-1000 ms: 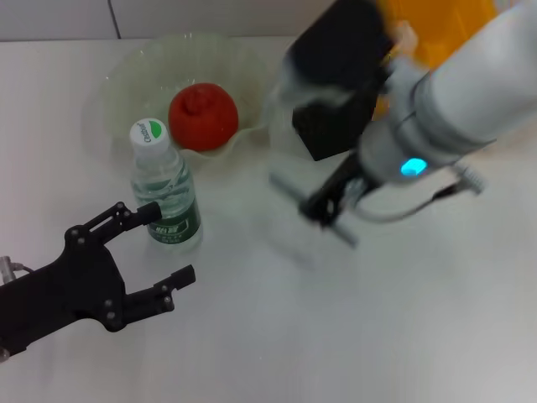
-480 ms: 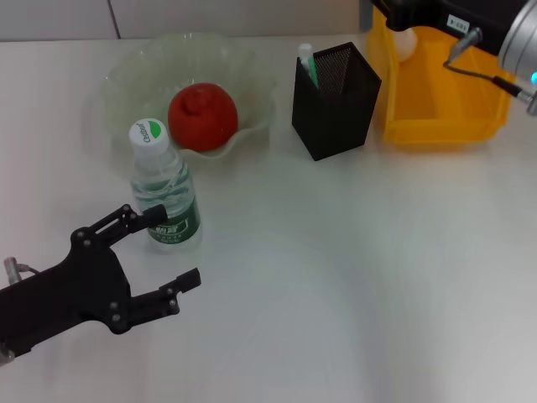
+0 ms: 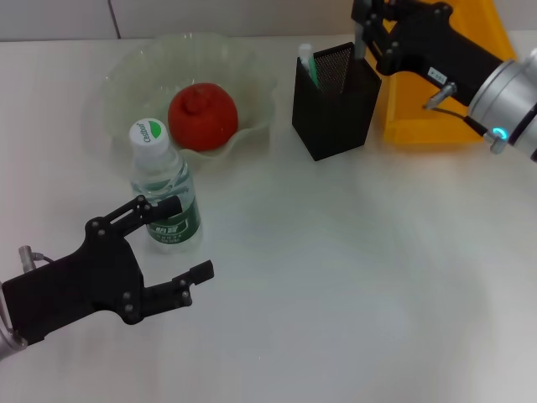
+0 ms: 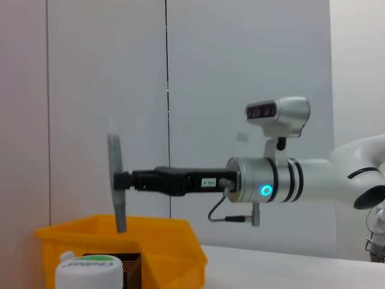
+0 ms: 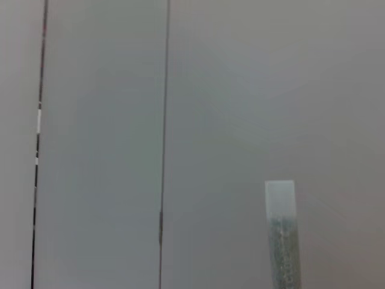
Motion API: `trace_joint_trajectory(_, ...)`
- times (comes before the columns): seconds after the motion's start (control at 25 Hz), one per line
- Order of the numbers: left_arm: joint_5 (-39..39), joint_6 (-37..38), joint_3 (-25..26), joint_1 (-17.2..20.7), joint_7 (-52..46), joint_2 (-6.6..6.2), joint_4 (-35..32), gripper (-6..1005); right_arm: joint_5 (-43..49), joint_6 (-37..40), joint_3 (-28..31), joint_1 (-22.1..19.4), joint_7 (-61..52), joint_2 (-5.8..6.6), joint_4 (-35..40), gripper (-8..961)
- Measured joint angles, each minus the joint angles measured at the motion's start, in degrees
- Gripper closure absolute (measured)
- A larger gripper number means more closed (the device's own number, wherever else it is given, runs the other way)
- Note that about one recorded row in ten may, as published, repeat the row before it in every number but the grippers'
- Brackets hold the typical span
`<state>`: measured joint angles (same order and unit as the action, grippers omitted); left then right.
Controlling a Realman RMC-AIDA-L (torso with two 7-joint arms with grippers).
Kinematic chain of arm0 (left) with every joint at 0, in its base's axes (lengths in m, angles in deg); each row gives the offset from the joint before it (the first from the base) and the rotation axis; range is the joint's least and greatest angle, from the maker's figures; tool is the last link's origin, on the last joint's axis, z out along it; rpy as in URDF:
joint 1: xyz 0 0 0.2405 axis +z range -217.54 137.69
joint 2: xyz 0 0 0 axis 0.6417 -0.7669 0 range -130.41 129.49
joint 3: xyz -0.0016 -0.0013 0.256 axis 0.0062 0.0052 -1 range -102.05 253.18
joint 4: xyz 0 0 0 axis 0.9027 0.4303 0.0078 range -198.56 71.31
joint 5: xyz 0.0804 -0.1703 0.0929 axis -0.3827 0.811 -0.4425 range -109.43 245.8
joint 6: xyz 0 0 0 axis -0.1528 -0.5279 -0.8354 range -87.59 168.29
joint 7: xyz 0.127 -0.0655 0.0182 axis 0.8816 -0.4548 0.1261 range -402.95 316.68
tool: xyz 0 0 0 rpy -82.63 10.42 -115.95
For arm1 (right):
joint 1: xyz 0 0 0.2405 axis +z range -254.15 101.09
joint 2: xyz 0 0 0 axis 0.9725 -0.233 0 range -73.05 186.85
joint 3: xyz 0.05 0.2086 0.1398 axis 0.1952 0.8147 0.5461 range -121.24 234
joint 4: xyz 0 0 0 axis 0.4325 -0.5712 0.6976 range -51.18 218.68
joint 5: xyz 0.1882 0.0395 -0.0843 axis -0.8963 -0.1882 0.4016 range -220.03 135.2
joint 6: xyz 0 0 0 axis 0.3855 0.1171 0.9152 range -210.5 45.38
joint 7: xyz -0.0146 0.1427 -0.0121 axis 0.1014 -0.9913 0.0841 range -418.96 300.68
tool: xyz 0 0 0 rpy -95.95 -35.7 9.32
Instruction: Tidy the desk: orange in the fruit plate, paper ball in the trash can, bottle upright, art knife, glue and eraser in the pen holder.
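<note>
We see the white desk (image 3: 352, 294) with the right arm reaching across its far right corner; the right gripper (image 3: 362, 29) is clamped on the grey art knife (image 4: 115, 180), held upright above the black mesh pen holder (image 3: 334, 102), blade end pointing down. Yellow trash can (image 3: 436, 101) sits at the far right edge, just beside the pen holder. Clear fruit plate (image 3: 126, 75) sits at the far left side with the orange (image 3: 202, 116) in it. The left gripper (image 3: 172, 243) hovers near the front left corner, fingers spread wide with nothing in them, just beside the bottle (image 3: 164, 189), which stands upright with its white cap on. We see a white-capped glue stick (image 3: 307, 63) poking out of the pen holder
</note>
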<state>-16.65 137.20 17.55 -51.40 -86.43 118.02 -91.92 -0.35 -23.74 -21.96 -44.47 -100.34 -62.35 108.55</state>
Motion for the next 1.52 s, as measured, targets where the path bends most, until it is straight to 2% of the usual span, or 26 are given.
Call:
trace_joint_trajectory(0.16, 0.0, 0.0, -0.2, 0.0, 0.0, 0.0, 0.1, 138, 0.2, -0.1, 0.3, 2.5, -1.0, 0.11, -4.1, 816)
trace_joint_trajectory(0.44, -0.1, 0.2, -0.3, -0.1, 0.2, 0.0, 0.1, 138, 1.1, -0.3, 0.1, 1.7, -1.2, -0.09, -4.7, 813)
trace_joint_trajectory(0.64, -0.1, 0.5, -0.5, -0.4, -0.1, 0.0, 0.1, 138, 1.5, 1.8, -0.3, 0.2, -1.9, -0.09, -4.4, 529)
trace_joint_trajectory(0.72, -0.1, 0.6, -1.1, -0.6, -0.1, -0.03, 0.1, 138, 2.2, 4.6, -0.5, -1.7, -2.9, -0.03, -3.2, 431)
trace_joint_trajectory(0.76, -0.1, 0.7, -1.4, -0.7, -0.2, -0.05, 0.1, 138, 4.4, 9.4, -0.4, -5.0, -6.6, 0.34, 0.0, 382)
trace_joint_trajectory(0.8, -0.1, 0.8, -1.7, -1.0, -0.4, -0.08, 0.1, 138, 4.4, 9.4, -0.4, -5.0, -6.6, 0.34, 0.0, 364)
trace_joint_trajectory(0.84, -0.1, 0.8, -1.7, -1.0, -0.4, -0.08, 0.1, 138, 9.0, 14.1, 0.0, -9.0, -12.9, 1.3, 4.5, 345)
trace_joint_trajectory(0.88, -0.1, 0.9, -1.9, -1.2, -0.6, -0.1, 0.1, 138, 12.0, 16.5, 0.3, -11.0, -16.7, 1.97, 7.0, 327)
trace_joint_trajectory(0.92, -0.4, 1.2, -2.3, -1.8, -2.2, -0.14, -0.1, 138, 12.0, 16.5, 0.3, -11.0, -16.7, 1.97, 7.0, 309)
trace_joint_trajectory(1.0, -1.3, 1.2, -2.3, -2.3, -3.8, -0.23, -0.3, 138, 19.9, 22.2, 1.9, -14.3, -22.6, 3.49, 11.1, 272)
trace_joint_trajectory(1.04, -1.3, 1.2, -2.3, -2.3, -3.8, -0.23, -0.3, 138, 29.9, 29.2, 5.8, -16.7, -25.4, 4.67, 13.6, 254)
trace_joint_trajectory(1.08, -2.1, 1.3, -2.3, -2.7, -4.6, -0.29, -0.5, 138, 29.9, 29.2, 5.8, -16.7, -25.4, 4.67, 13.6, 235)
trace_joint_trajectory(1.12, -4.8, 1.3, -2.1, -4.0, -7.1, -0.45, -0.5, 138, 34.9, 32.4, 8.7, -17.5, -25.6, 5.0, 14.1, 217)
trace_joint_trajectory(1.16, -6.3, 1.2, -1.9, -4.7, -8.4, -0.48, -0.5, 138, 43.9, 37.4, 14.7, -18.4, -25.3, 5.03, 14.4, 199)
trace_joint_trajectory(1.2, -6.3, 1.2, -1.9, -4.7, -8.4, -0.48, -0.5, 138, 43.9, 37.4, 14.7, -18.4, -25.3, 5.03, 14.4, 180)
trace_joint_trajectory(1.24, -6.3, 1.2, -1.9, -4.7, -8.4, -0.48, -0.5, 138, 51.5, 41.1, 19.6, -18.9, -24.1, 4.76, 14.2, 162)
trace_joint_trajectory(1.36, -10.9, 0.7, -1.9, -6.7, -11.2, -0.34, -0.5, 138, 56.1, 43.5, 22.2, -19.1, -22.1, 4.29, 13.8, 134)
trace_joint_trajectory(1.52, -11.2, 0.3, -2.2, -7.3, -11.7, -0.26, -0.5, 138, 58.7, 43.4, 22.3, -19.1, -21.7, 3.34, 13.7, 115)
